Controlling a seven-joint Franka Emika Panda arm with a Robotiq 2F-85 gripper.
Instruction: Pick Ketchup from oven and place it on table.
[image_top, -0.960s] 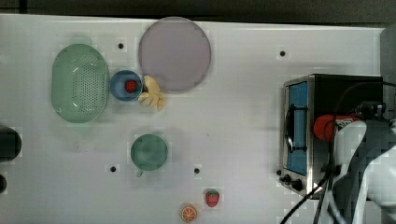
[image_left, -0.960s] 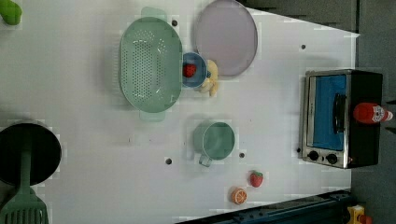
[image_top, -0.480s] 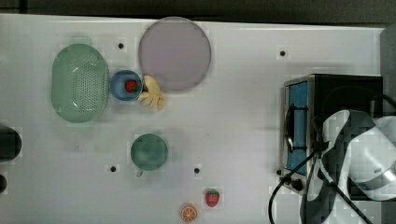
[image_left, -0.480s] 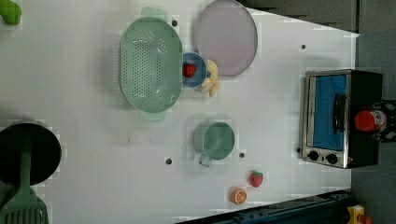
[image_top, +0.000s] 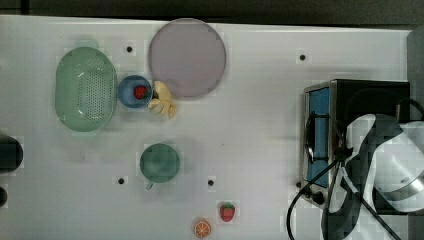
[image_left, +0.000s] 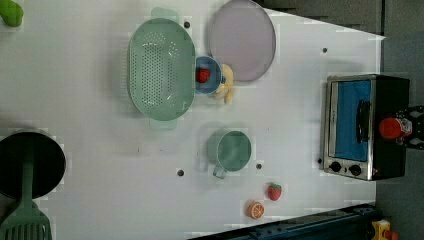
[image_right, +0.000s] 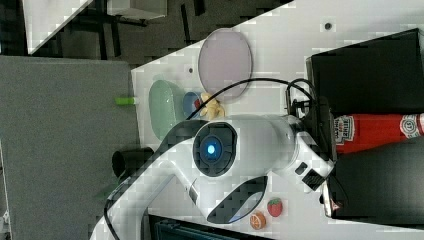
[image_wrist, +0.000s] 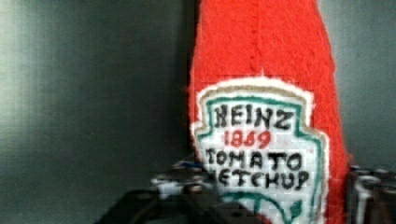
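Right view is showing the ketchup bottle (image_right: 372, 131) lying on top of the oven (image_right: 370, 75), not inside it, and the gripper (image_right: 327, 134) is sitting around the lower part of the bottle, close to the oven roof. In the wrist view the label of the bottle (image_wrist: 261, 154) is very near, with a dark finger (image_wrist: 369, 196) beside it, but I cannot tell if the fingers are already pressing on the bottle or are apart from it. In the left view the bottle (image_left: 393, 128) is on the black roof of the oven (image_left: 367, 127), behind the blue glass door.

The step in hand is, I think, the grasp. To do it well, the fingers should be closing on the body below the label, with the bottle centred between them, so it is not tipping. Then the lift should be going straight up from the oven before moving toward the free part of the table (image_top: 260, 140) in front of the oven door, away from the strawberry (image_top: 227, 211).
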